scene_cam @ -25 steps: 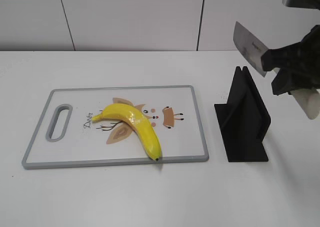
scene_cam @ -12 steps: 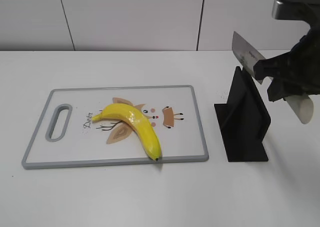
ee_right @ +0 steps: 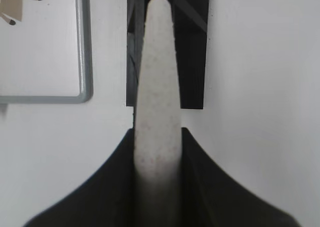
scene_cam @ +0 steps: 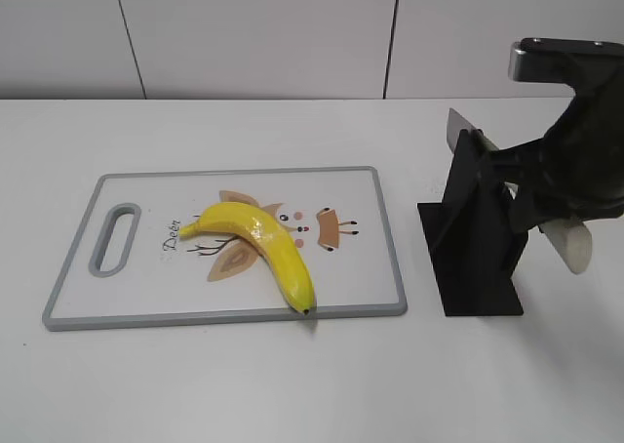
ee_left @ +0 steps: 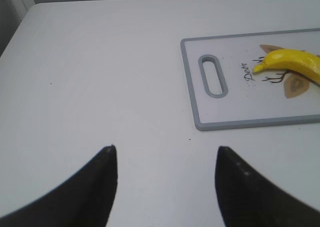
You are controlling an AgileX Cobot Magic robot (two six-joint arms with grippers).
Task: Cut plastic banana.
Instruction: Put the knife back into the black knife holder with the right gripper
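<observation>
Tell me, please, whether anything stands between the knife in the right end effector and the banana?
Only the black knife stand: the knife in the right end effector sits at its slot. Leftward, the banana lies uncovered on the cutting board.

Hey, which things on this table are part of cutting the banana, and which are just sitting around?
For the job:
- banana
- cutting board
- knife, held in the right gripper
- black knife stand

Just there:
- left gripper, open over bare table
- nothing else lies about
</observation>
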